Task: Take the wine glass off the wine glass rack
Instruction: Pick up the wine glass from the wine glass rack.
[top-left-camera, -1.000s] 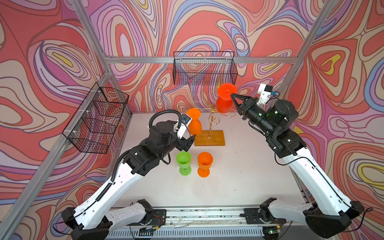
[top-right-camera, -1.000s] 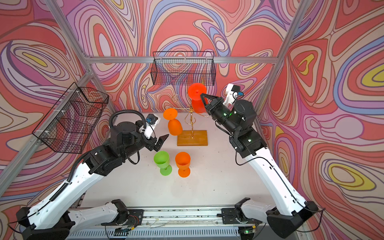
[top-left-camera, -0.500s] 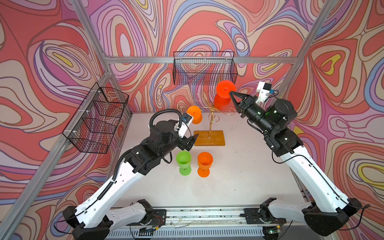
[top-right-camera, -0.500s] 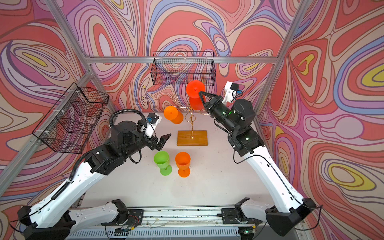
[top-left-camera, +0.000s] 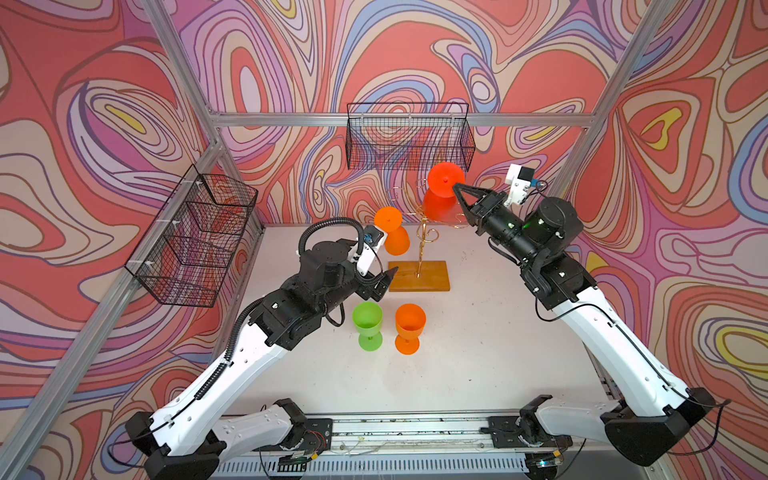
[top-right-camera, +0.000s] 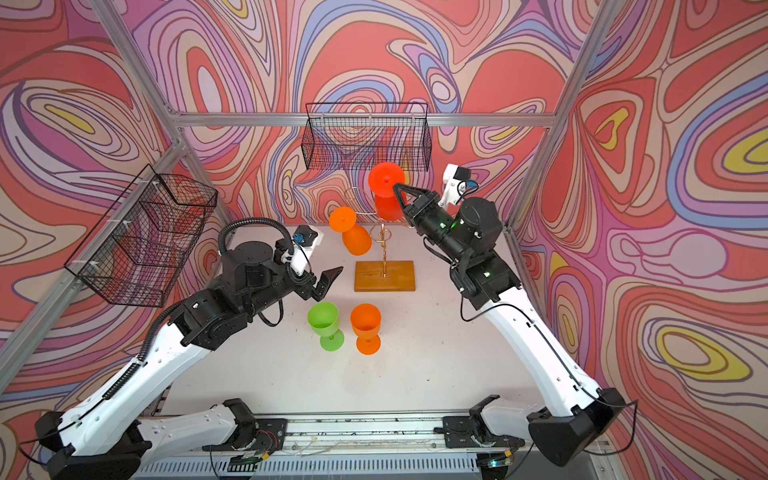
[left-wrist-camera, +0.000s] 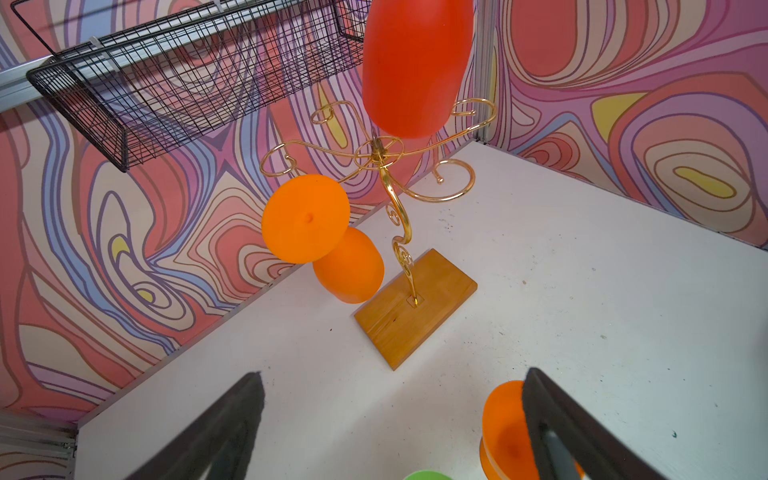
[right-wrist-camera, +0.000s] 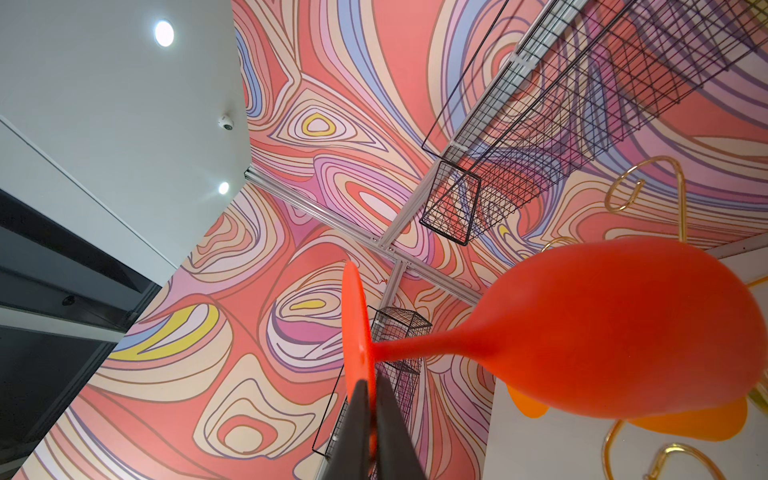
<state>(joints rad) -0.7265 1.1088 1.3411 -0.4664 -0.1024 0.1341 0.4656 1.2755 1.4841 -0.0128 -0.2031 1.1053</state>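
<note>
The red wine glass (top-left-camera: 438, 205) hangs upside down above the gold wine glass rack (top-left-camera: 423, 245). My right gripper (top-left-camera: 456, 187) is shut on the edge of its round foot. In the right wrist view the fingertips (right-wrist-camera: 359, 395) pinch the foot of the wine glass (right-wrist-camera: 623, 328), and no wire surrounds the stem. Its bowl (left-wrist-camera: 415, 62) hovers over the hub of the rack (left-wrist-camera: 401, 232). My left gripper (top-left-camera: 384, 282) stands open and empty in front of the rack's wooden base (top-right-camera: 384, 276), both fingers apart over bare table (left-wrist-camera: 392, 374).
An orange glass (top-left-camera: 395, 241) hangs upside down from a rack arm on the left side. A green glass (top-left-camera: 368, 324) and an orange glass (top-left-camera: 409, 328) stand upright mid-table. Black wire baskets hang on the back wall (top-left-camera: 409, 137) and the left wall (top-left-camera: 195, 237).
My right gripper has carried the red glass slightly left above the rack. The hanging orange glass swung up. The left arm has hardly moved.
</note>
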